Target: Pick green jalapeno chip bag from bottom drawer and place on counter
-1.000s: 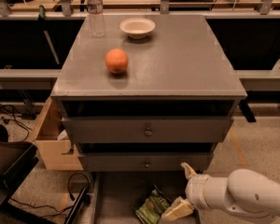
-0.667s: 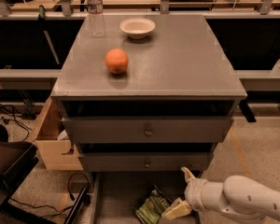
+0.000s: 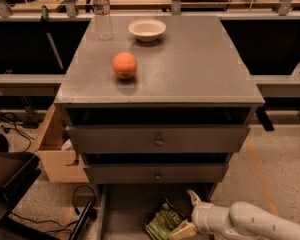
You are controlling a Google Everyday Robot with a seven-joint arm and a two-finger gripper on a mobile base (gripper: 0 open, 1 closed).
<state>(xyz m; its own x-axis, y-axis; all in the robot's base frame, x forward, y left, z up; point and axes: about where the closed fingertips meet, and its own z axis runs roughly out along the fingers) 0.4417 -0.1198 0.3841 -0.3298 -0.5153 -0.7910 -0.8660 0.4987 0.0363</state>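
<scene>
The pale two-finger gripper (image 3: 184, 213) has its jaws spread apart, one finger pointing up and the other lying low against the right edge of the crinkly green jalapeno chip bag (image 3: 164, 220). The bag lies on the flat grey floor of the wide bottom drawer (image 3: 124, 210), where it was a second ago. The white arm has sunk much lower since then. On the smooth grey counter (image 3: 195, 69) above, the round orange fruit (image 3: 124, 65), white bowl (image 3: 147, 29) and clear water bottle (image 3: 102, 14) are unmoved.
</scene>
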